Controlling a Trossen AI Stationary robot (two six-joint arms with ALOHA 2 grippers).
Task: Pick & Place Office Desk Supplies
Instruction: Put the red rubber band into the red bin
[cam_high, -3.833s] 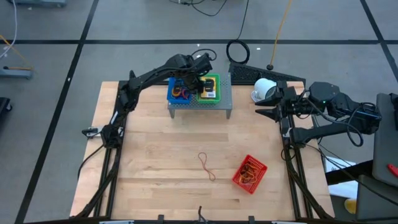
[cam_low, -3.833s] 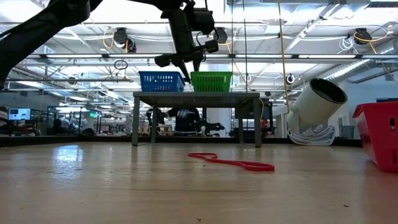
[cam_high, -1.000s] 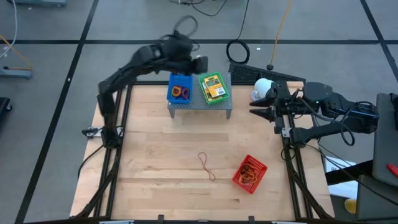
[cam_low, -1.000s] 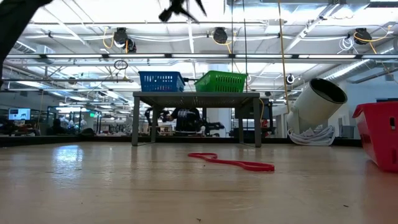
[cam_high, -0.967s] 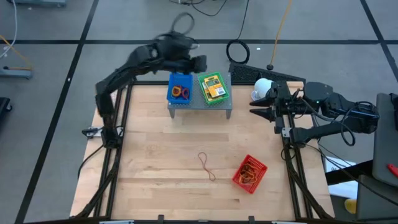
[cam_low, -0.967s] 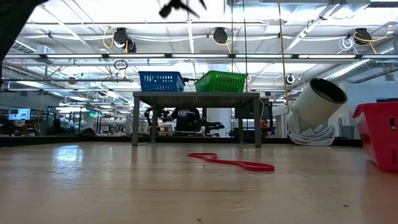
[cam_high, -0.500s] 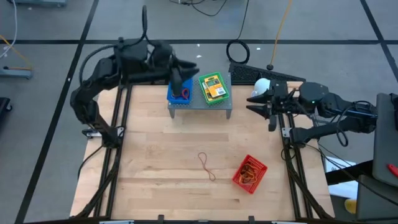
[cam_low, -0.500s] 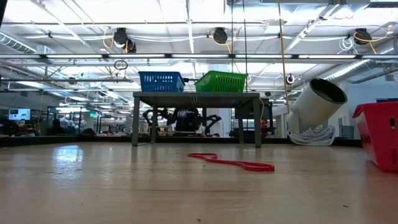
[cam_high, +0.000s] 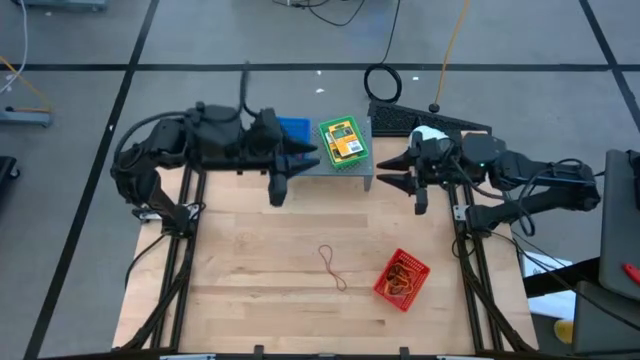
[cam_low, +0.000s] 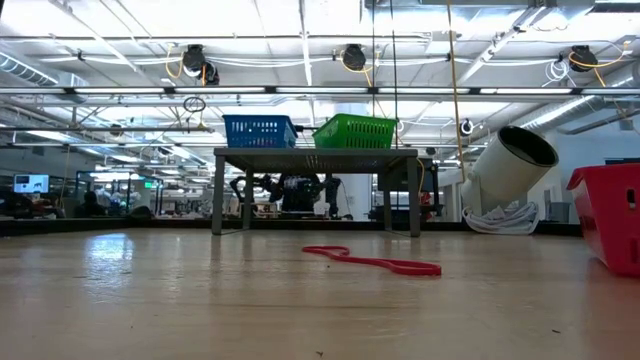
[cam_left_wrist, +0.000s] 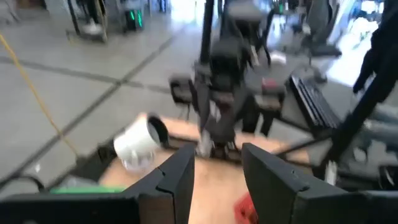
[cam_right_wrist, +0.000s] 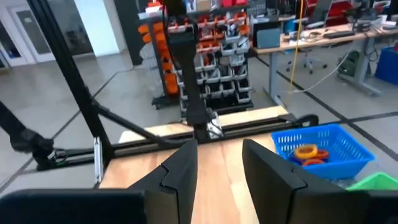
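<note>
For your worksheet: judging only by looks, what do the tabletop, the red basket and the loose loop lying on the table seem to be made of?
Tabletop: probably wood, light planks with visible seams and a slight sheen.
Red basket: likely moulded plastic, with uniform bright colour and lattice walls.
Loose loop: seemingly rubber, a thin, limp band lying flat in a twisted curve.

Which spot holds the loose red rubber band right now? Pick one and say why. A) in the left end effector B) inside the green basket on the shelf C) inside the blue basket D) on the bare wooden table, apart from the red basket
D: the loose red rubber band lies flat on the wooden table, apart from the red basket and clear of both arms.
</note>
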